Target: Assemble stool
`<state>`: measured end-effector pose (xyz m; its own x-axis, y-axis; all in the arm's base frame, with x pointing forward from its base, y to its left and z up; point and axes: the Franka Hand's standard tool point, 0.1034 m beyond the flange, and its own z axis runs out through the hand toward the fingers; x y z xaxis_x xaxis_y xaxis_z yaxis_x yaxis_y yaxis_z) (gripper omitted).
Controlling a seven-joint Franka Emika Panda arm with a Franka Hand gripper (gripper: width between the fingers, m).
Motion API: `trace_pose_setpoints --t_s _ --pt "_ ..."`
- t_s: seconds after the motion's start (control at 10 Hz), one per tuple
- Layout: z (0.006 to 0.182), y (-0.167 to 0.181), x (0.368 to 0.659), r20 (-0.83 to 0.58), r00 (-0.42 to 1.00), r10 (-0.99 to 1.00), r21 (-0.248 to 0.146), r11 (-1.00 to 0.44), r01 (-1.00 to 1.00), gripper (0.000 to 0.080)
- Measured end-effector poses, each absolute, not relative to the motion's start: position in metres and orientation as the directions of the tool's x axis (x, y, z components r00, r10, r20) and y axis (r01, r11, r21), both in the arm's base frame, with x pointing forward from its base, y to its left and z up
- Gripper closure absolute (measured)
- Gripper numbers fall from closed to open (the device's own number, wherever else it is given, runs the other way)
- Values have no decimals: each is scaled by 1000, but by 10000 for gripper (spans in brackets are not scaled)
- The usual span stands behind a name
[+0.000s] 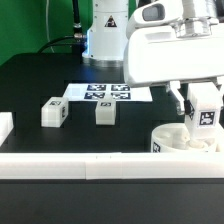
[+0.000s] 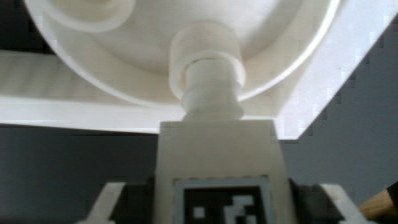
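Note:
My gripper (image 1: 204, 106) is shut on a white stool leg (image 1: 204, 116) with a black-and-white tag, held upright over the round white seat (image 1: 178, 140) at the exterior view's right, near the front bar. In the wrist view the leg (image 2: 219, 150) fills the middle, its round peg end (image 2: 210, 62) at or in the seat's hollow (image 2: 107, 40); the fingers (image 2: 114, 202) flank it on both sides. Two more tagged legs lie loose on the black table: one (image 1: 53, 112) at the left, one (image 1: 104, 112) in the middle.
The marker board (image 1: 110, 93) lies flat behind the loose legs. A long white bar (image 1: 80, 164) edges the table's front. The robot base (image 1: 106, 40) stands at the back. A white block (image 1: 5, 126) sits at the left edge.

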<state>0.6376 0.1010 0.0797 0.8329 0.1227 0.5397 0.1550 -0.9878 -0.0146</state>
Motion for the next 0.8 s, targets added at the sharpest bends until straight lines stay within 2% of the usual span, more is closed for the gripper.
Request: trace_pose_setpoints --t_s 0.8 --pt "66 99 629 575 809 120 -6 -989 150 465"
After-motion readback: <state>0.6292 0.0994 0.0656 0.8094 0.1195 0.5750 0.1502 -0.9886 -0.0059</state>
